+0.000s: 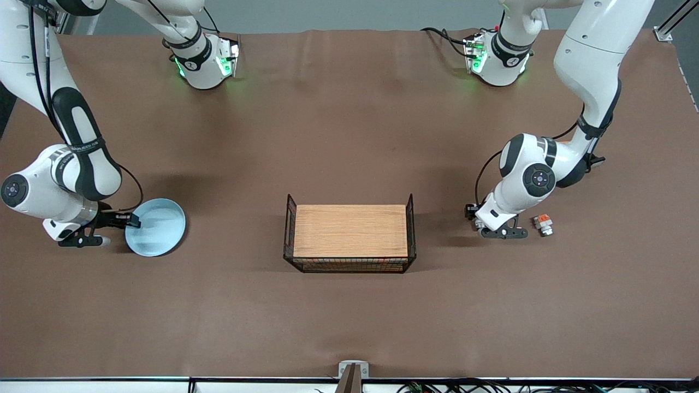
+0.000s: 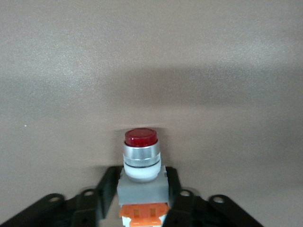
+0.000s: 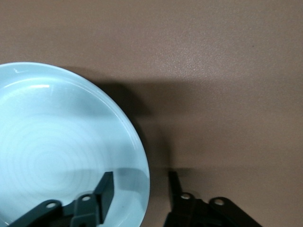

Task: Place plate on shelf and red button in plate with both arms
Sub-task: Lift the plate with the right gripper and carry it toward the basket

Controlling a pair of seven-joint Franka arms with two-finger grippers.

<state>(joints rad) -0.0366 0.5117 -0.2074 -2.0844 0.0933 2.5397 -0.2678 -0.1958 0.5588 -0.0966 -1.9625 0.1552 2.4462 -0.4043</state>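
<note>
Closing both grips: left gripper (image 2: 142, 198) around red button (image 2: 141, 158) at table's left-arm end; right gripper (image 3: 137, 194) straddles plate (image 3: 57, 156) rim at right-arm end, jaws partly open. Seat pads squarely before lifting.

Plate (image 1: 159, 226): round, shallow, pale blue, smooth raised rim; lay flat on the table at the right arm's end, rim straddled by a black finger (image 3: 105, 190) inside and another outside. Red button (image 2: 141, 163): dark red cap, silver collar, white body, orange block at its rear; sat low at the left arm's end, body between two black fingers (image 2: 110, 185).
</note>
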